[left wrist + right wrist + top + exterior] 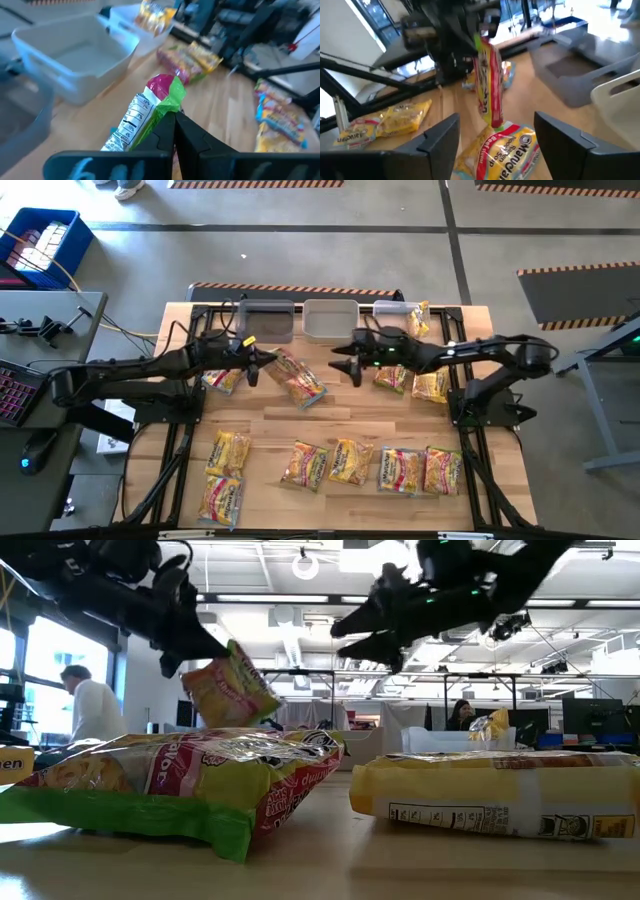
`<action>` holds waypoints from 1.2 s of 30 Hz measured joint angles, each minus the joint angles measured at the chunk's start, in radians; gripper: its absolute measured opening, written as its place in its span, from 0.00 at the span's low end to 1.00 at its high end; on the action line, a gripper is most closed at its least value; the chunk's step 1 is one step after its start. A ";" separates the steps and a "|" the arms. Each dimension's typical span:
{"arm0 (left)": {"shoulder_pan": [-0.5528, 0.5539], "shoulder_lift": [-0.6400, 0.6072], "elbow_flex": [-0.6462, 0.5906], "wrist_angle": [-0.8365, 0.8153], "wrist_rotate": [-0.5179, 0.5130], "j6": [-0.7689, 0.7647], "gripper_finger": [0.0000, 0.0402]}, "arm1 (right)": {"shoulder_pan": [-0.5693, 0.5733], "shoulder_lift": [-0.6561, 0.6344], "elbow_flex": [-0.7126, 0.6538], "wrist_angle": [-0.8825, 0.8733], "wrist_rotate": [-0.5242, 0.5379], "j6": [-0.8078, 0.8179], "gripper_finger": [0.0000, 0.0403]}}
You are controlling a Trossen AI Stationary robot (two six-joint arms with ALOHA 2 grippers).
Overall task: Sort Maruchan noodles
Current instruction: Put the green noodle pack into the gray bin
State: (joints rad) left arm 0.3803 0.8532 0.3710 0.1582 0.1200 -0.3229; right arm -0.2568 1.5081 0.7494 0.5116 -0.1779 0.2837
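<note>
A: Where is the packet (pixel 283 367) that is in play?

B: It hangs above the table's middle, just in front of the bins (pixel 330 319). The left gripper (pixel 252 359) is clenched on its upper end, so its long axis hangs roughly downward, tilted toward the right arm.

A: And the right gripper (pixel 349 362)?

B: It is released, its two fingers spread wide and holding nothing. It faces the hanging packet from the other side, a little apart. Another packet (pixel 305 389) lies on the table below, just behind the right gripper.

A: Which arm is nearer the hanging one?

B: The left, since it holds it. Any drop into a bin would likely be the right arm's move.

A: How does the packet look?

B: Flat, crinkly plastic, yellow and pink with a green edge, and a white label panel on its back.
</note>
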 joint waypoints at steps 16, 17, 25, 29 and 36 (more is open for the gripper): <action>-0.055 -0.001 0.000 0.106 -0.046 0.072 0.00 | -0.019 0.404 0.612 -0.404 -0.213 -0.054 0.60; -0.055 -0.001 0.000 0.106 -0.046 0.077 0.00 | -0.019 0.420 0.633 -0.405 -0.227 -0.054 0.60; -0.055 -0.001 0.000 0.137 -0.047 0.098 0.00 | -0.018 0.507 0.720 -0.426 -0.247 -0.065 0.60; -0.055 -0.001 0.000 0.141 -0.053 0.100 0.00 | -0.019 0.521 0.722 -0.389 -0.289 -0.078 0.56; -0.055 -0.001 0.001 0.160 -0.053 0.115 0.00 | -0.016 0.528 0.722 -0.322 -0.305 -0.063 0.39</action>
State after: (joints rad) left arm 0.3256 0.8524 0.3717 0.3178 0.0673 -0.2074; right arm -0.2726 2.0357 1.4719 0.1900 -0.4828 0.2203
